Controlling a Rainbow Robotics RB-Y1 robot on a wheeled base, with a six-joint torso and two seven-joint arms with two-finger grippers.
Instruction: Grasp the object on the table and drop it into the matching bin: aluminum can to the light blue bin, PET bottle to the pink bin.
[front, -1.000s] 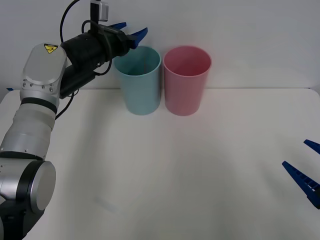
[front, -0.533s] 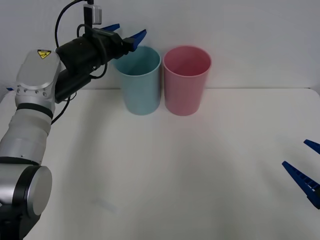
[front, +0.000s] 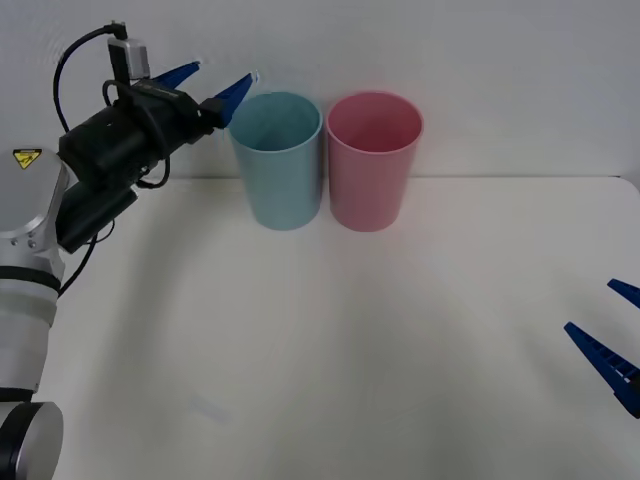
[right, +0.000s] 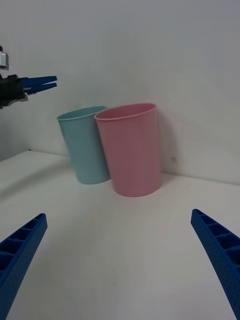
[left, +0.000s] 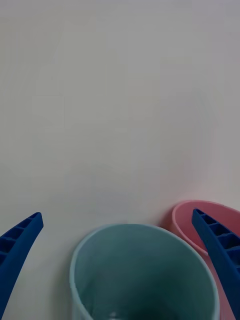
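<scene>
White tabletop bears our light blue bin beside the pink bin. Our left gripper hangs wide open, empty, near the blue rim; right gripper waits wide. We cannot spot the can, presumably binned; light, dentable, best gripped mid-body.

Two bins, two of my grippers

One light blue bin, one pink bin, one table; my left gripper and right gripper, one each.
</scene>
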